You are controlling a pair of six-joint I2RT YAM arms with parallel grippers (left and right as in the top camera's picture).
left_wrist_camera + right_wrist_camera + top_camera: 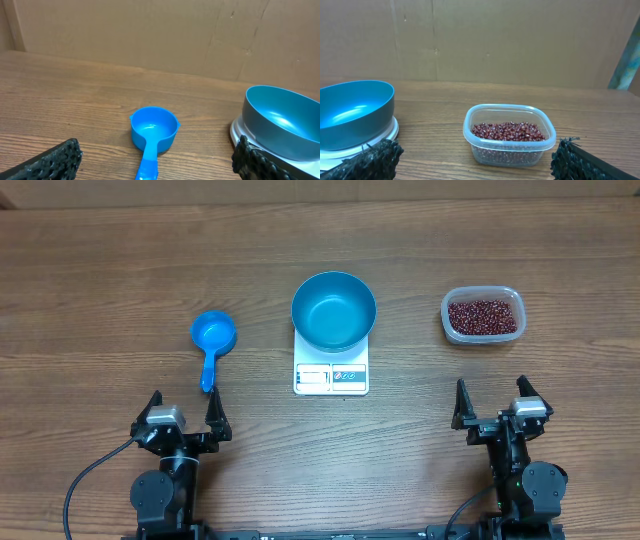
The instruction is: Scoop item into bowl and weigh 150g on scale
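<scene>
The blue bowl [334, 310] [280, 120] [355, 114] sits empty on the white scale [331, 374] at the table's middle. Dark red-brown beans [483, 317] [508, 131] fill a clear plastic tub [482, 315] [509, 136] at the right. A small blue scoop [212, 340] [151, 137] lies at the left, handle toward me. My left gripper [185, 412] [157, 160] stands open near the front edge, just short of the scoop's handle, holding nothing. Over on the right side, my right gripper [495, 402] [475, 160] is open and empty, short of the tub.
A brown cardboard wall [150, 35] [495, 40] closes off the table's far side. Bare wood lies between the scoop, the scale and the tub.
</scene>
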